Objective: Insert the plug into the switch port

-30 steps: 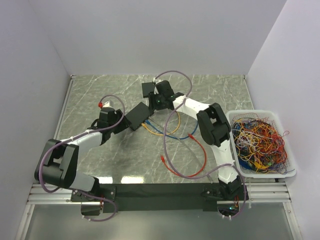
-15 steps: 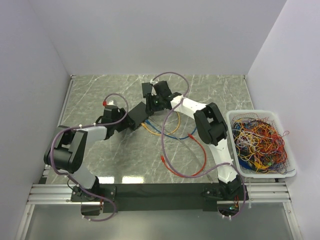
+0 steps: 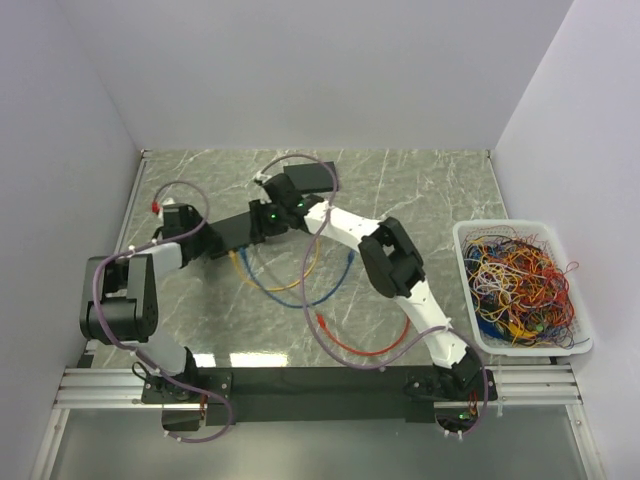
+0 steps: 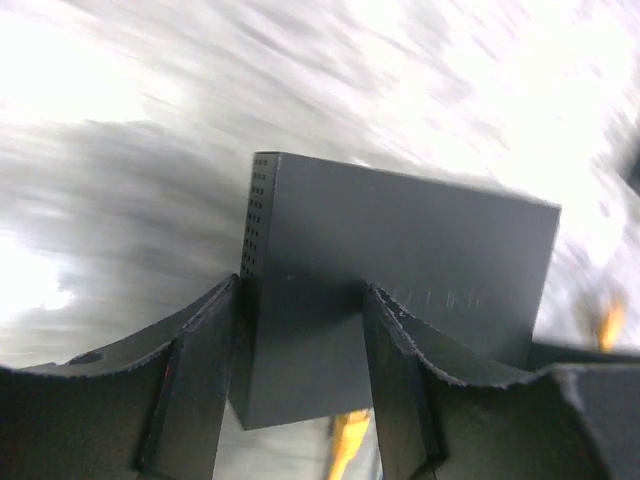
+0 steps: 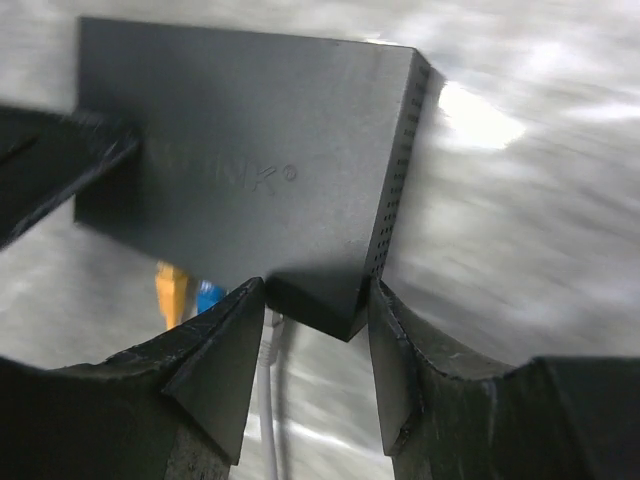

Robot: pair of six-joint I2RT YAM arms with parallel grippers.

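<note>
The black switch [image 3: 232, 232] hangs between both arms at the table's left middle. My left gripper [image 3: 207, 243] is shut on its left end. In the left wrist view the switch [image 4: 400, 260] fills the gap of that gripper [image 4: 300, 340], both fingers pressed on its corner. My right gripper [image 3: 258, 220] is shut on the other end; in the right wrist view this gripper [image 5: 312, 345] clamps a corner of the switch [image 5: 250, 170]. An orange plug [image 5: 170, 290], a blue plug [image 5: 208, 297] and a white cable [image 5: 268, 400] sit at its port side.
Yellow cable [image 3: 300, 265] and blue cable [image 3: 320, 293] trail from the switch across the marble table. A red cable [image 3: 360, 347] lies nearer the front, its loose plug [image 3: 319, 320] on the table. A white basket [image 3: 500, 222] of tangled wires stands at the right edge.
Both arms have carried the switch to the left, away from the table's middle. The yellow and blue cables were dragged along with it. Both wrist views are motion-blurred.
</note>
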